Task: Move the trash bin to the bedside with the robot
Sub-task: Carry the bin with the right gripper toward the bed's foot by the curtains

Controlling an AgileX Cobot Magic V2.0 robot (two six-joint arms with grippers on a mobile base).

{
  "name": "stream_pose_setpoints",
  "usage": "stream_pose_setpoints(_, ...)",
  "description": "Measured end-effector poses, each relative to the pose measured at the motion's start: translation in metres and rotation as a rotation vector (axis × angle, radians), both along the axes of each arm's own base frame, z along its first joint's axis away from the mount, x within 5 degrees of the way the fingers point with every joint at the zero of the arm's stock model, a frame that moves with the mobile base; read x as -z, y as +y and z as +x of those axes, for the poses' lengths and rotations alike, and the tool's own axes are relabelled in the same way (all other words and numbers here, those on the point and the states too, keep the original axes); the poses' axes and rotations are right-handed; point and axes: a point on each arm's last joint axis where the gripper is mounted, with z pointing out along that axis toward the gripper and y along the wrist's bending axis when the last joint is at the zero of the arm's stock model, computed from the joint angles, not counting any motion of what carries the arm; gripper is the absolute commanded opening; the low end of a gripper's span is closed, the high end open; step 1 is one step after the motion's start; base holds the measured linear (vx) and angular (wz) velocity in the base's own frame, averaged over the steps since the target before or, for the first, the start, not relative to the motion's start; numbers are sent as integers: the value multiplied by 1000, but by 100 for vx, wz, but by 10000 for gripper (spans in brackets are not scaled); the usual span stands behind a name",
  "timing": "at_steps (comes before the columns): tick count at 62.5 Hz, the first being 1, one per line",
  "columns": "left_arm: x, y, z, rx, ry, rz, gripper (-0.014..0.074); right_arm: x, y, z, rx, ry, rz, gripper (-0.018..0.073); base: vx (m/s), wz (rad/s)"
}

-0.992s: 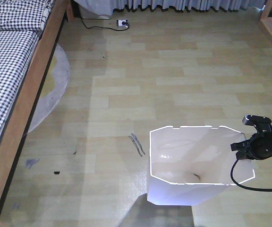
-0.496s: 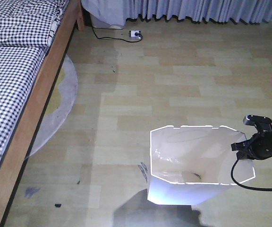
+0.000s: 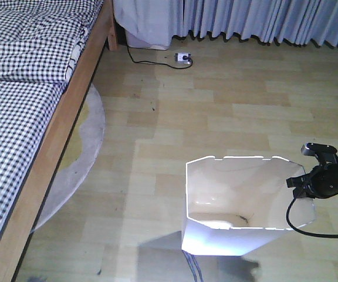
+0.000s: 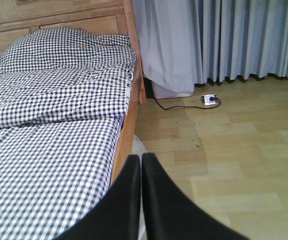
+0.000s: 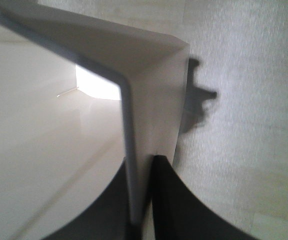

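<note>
A tall white trash bin of thin plastic is upright at the near right of the bedroom floor. It is open-topped, with an angular, many-sided rim that has small notches along its far edge. The walls taper downward and a dark smudge lies at the bottom inside. The right gripper, small and black, is clamped on the bin's right rim. The wrist view shows one finger inside the wall and one outside, at a corner fold. A black cable loops below the arm. The bin is well apart from the bedside, a light-brown wooden rail running along the left under black-and-white checked bedding. A round grey rug pokes out from beneath the frame. At the far wall, grey curtains hang above a white power strip. The left gripper has its fingers pressed together on nothing and points toward the bed.
</note>
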Motion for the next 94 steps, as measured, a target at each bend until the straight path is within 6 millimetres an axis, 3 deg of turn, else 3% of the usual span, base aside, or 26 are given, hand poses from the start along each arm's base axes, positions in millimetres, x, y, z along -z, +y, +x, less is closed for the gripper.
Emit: stream_pose_setpoints(94, 0, 0, 0, 0, 0, 0, -6, 0, 1, 0, -1, 2, 7, -6, 43, 3)
